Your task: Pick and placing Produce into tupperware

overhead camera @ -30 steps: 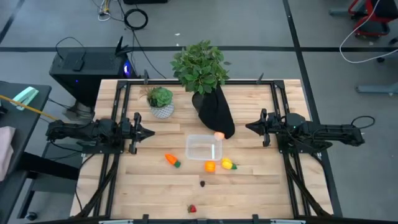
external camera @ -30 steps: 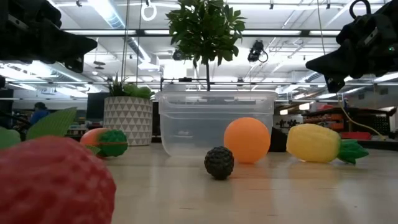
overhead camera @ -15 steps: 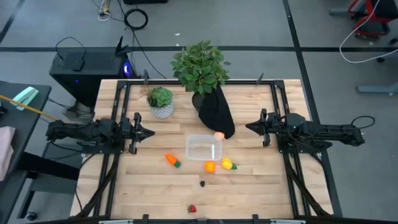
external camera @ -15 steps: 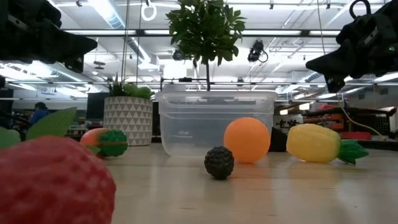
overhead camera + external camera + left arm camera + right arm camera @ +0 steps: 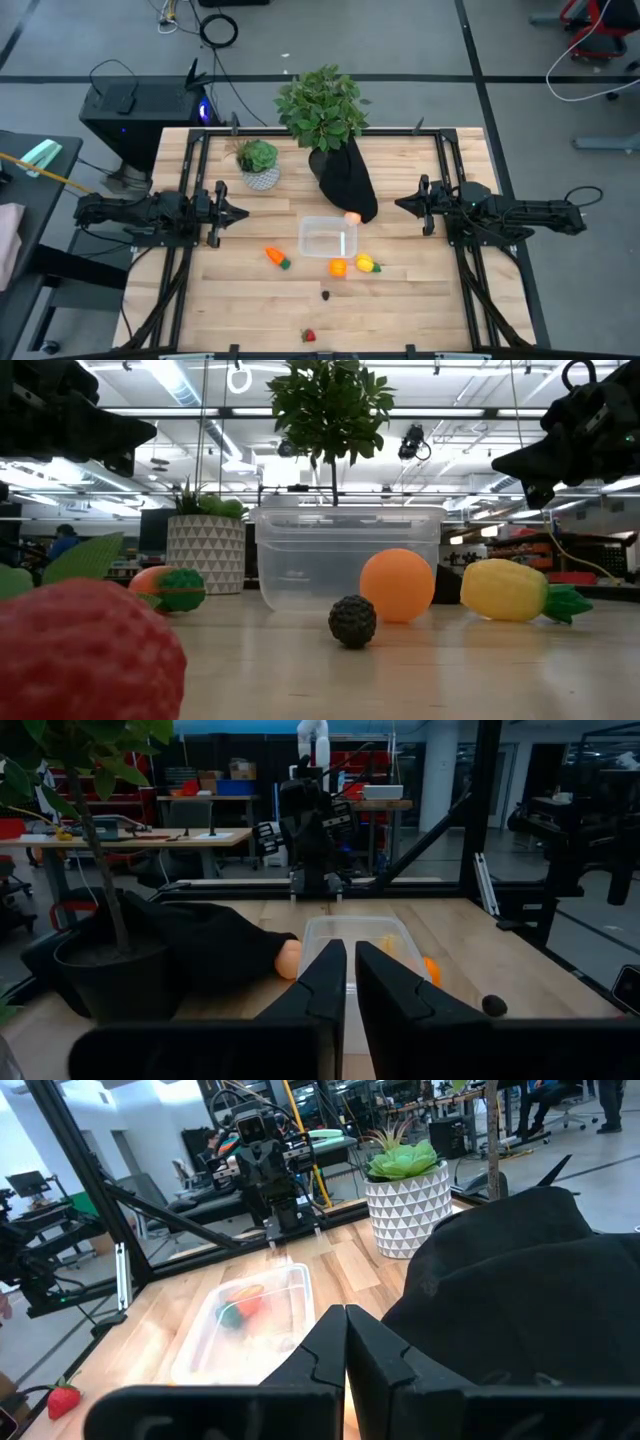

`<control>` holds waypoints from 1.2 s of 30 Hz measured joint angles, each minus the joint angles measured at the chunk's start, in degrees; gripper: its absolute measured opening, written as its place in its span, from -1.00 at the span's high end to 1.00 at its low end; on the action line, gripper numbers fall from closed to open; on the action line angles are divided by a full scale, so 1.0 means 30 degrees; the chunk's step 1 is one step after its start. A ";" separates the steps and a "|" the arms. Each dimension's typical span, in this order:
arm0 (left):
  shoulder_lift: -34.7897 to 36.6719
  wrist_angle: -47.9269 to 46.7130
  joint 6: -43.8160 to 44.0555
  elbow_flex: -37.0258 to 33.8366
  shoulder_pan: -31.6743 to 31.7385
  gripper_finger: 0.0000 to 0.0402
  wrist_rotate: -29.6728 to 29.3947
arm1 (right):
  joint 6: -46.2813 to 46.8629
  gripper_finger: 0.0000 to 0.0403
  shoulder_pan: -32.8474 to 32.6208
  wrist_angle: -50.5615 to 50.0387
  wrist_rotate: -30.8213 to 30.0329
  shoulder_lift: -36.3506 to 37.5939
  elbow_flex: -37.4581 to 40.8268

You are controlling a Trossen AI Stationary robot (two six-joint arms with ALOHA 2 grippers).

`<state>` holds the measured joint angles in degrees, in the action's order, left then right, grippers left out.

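The clear tupperware (image 5: 328,238) stands empty mid-table. Around it lie the produce: a carrot (image 5: 276,257) to its left, an orange (image 5: 338,267) and a yellow piece (image 5: 366,264) on its near side, a tiny dark piece (image 5: 326,294) nearer still, and a strawberry (image 5: 309,336) by the near edge. A peach ball (image 5: 352,216) rests against the black wrap at the tupperware's far right corner. My left gripper (image 5: 243,213) hovers level at the table's left, shut and holding nothing. My right gripper (image 5: 400,204) hovers level at the right, also shut and holding nothing.
A tall leafy plant in a black-wrapped pot (image 5: 340,170) stands behind the tupperware. A small plant in a white patterned pot (image 5: 260,168) stands at the far left. Black frame rails (image 5: 185,250) run along both table sides. Bare wood lies on the near side, around the strawberry.
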<state>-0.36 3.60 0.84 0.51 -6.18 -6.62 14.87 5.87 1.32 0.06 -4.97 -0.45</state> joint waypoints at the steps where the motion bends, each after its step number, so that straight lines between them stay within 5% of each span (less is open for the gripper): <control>1: 0.0005 0.0006 0.0000 0.0000 -0.0005 0.83 -0.0006 | 0.0000 0.93 0.0001 0.0001 0.0000 -0.0001 0.0000; 26: -0.0001 0.0566 0.2163 0.0000 -0.0006 0.90 -0.1244 | -0.0296 0.93 0.0004 0.0007 0.0000 -0.0005 -0.0002; 36: 0.0006 0.9667 0.4838 -0.0004 0.0001 0.90 -0.4778 | -0.0871 0.93 0.0007 0.2917 0.0000 -0.0007 0.0000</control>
<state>-0.34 32.60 15.35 0.50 -6.17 -20.95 12.26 5.89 10.07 0.05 -4.99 -0.45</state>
